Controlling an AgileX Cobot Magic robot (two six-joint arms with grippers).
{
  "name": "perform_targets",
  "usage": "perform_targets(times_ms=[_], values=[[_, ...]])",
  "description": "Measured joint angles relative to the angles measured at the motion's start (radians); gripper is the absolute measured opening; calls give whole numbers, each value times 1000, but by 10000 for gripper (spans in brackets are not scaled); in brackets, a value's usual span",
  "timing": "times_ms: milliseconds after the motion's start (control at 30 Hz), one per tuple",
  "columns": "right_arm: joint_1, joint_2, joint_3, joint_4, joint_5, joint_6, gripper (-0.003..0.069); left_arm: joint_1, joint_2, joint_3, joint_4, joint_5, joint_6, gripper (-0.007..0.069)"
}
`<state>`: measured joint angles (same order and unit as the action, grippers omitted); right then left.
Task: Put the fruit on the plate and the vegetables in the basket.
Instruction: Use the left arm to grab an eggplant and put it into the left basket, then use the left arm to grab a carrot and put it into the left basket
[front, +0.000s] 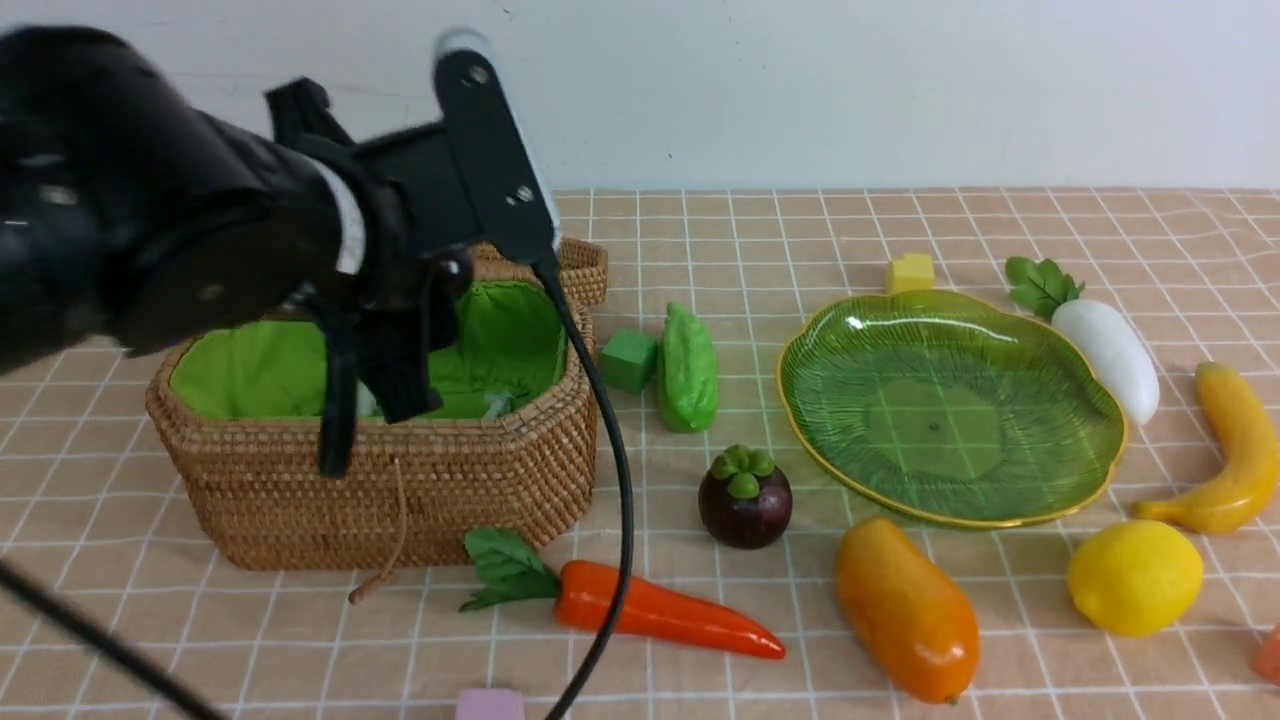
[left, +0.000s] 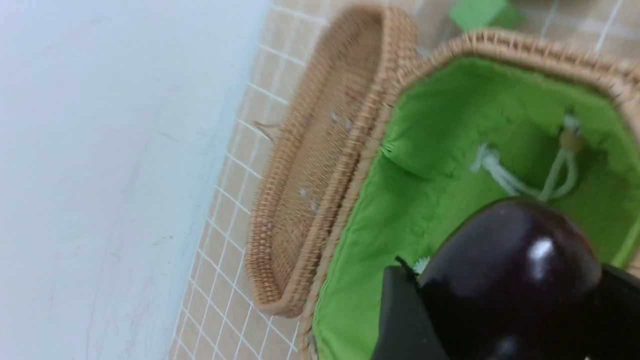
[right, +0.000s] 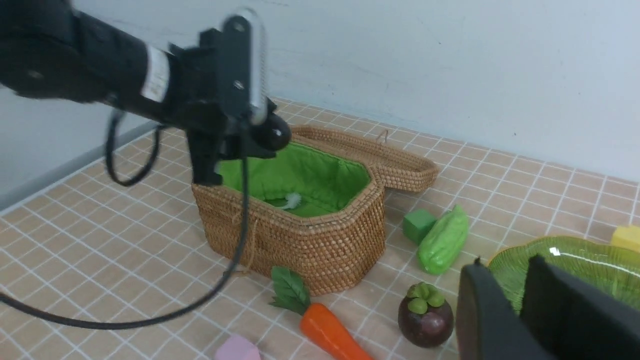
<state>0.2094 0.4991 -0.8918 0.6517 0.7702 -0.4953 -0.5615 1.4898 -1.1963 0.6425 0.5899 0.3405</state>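
My left gripper (front: 385, 385) is shut on the glossy dark purple eggplant (left: 510, 270) and holds it over the open wicker basket (front: 400, 470) with green lining. The eggplant also shows in the right wrist view (right: 275, 132). The carrot (front: 660, 610), pea pod (front: 687, 370) and radish (front: 1105, 355) lie on the table. The green leaf plate (front: 950, 400) has nothing on it. The mangosteen (front: 745, 497), mango (front: 905, 608), lemon (front: 1134, 577) and banana (front: 1235, 450) lie around it. My right gripper (right: 506, 260) is empty, jaws slightly apart, high above the table.
The basket's lid (front: 580, 265) lies behind the basket. A green cube (front: 629, 360) sits beside the pea pod, a yellow cube (front: 910, 272) behind the plate, a pink cube (front: 490, 703) at the front edge. The left arm's black cable (front: 620, 520) hangs in front of the basket.
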Motion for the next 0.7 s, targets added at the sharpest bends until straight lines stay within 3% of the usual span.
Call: perform_targets(times_ms=[100, 200, 267, 300, 333, 400, 467, 533, 633, 667, 700], values=[[0, 0, 0, 22, 29, 0, 139, 0, 67, 0, 85, -23, -60, 428], [0, 0, 0, 24, 60, 0, 139, 0, 71, -1, 121, -51, -203, 524], [0, 0, 0, 24, 71, 0, 139, 0, 65, -2, 127, -51, -273, 570], [0, 0, -3, 20, 92, 0, 140, 0, 51, -3, 127, -37, -380, 621], [0, 0, -4, 18, 94, 0, 140, 0, 49, -3, 127, -34, -380, 626], [0, 0, -39, -15, 152, 0, 141, 0, 28, -4, 111, 23, -534, 658], [0, 0, -60, -28, 181, 3, 141, -5, 18, -5, 84, 60, -580, 654], [0, 0, -119, -72, 265, 17, 143, -44, -2, -5, -7, 142, -586, 605], [0, -3, -179, -128, 362, 56, 146, -162, -16, -9, -202, 214, -432, 448], [0, -3, -183, -134, 370, 61, 146, -170, -16, -9, -216, 217, -420, 436], [0, -5, -191, -149, 394, 72, 148, -222, -4, -25, -311, 246, -340, 336]])
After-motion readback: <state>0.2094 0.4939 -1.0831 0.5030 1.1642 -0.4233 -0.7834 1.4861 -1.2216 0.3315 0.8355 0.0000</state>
